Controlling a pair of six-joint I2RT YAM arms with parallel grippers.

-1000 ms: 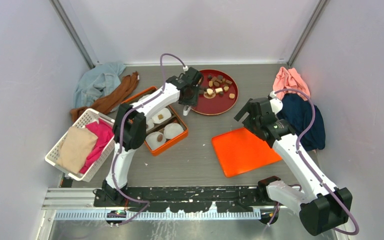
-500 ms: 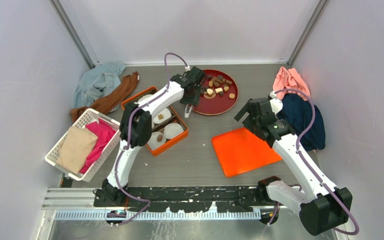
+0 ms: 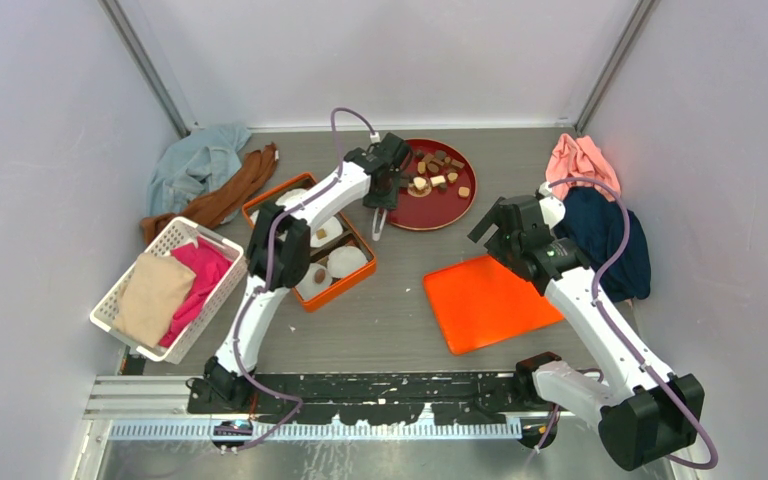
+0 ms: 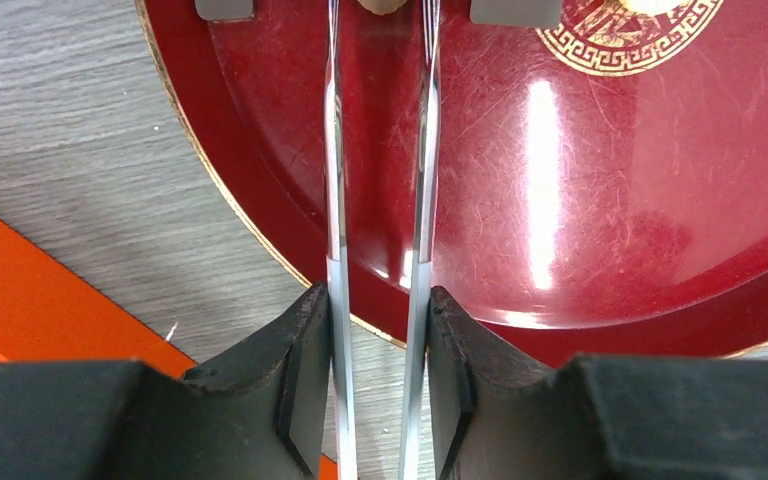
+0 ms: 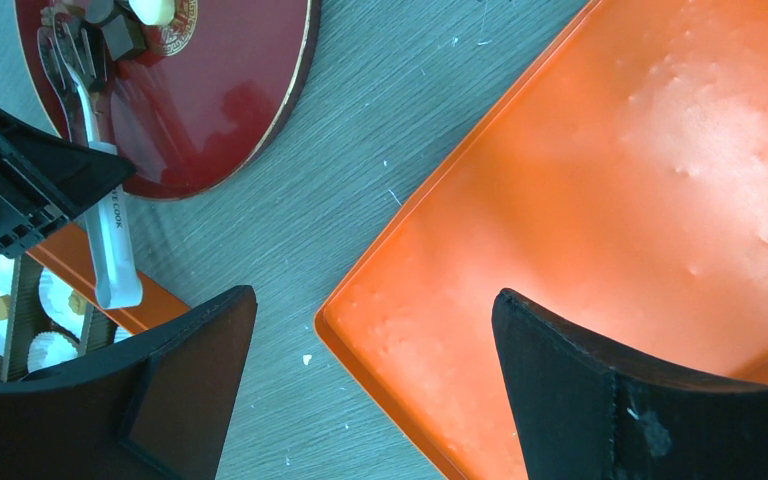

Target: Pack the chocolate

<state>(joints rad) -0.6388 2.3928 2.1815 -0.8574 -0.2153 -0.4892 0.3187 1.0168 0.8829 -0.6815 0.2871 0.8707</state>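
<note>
Several small brown and cream pieces of chocolate [image 3: 436, 172] lie on the round red plate [image 3: 440, 212]. My left gripper [image 3: 386, 192] hovers over the plate's near-left rim [image 4: 260, 230], shut on metal tongs [image 4: 335, 200] whose two blades run forward between the jaws. A cream piece [image 4: 380, 5] sits at the tong tips, cut off by the frame edge. The orange box [image 3: 345, 290] left of the plate holds white paper cups, some with a piece inside. My right gripper [image 3: 495, 222] stands open over the corner of the flat orange lid [image 5: 610, 200], holding nothing.
A white basket [image 3: 125, 320] with folded cloths stands at the left. Loose clothes lie at the back left [image 3: 205, 170] and along the right wall [image 3: 600, 220]. The orange lid [image 3: 490, 300] lies flat right of centre.
My left gripper has shifted a little right, further over the plate, and the tongs are squeezed slightly narrower. The right arm has not moved.
</note>
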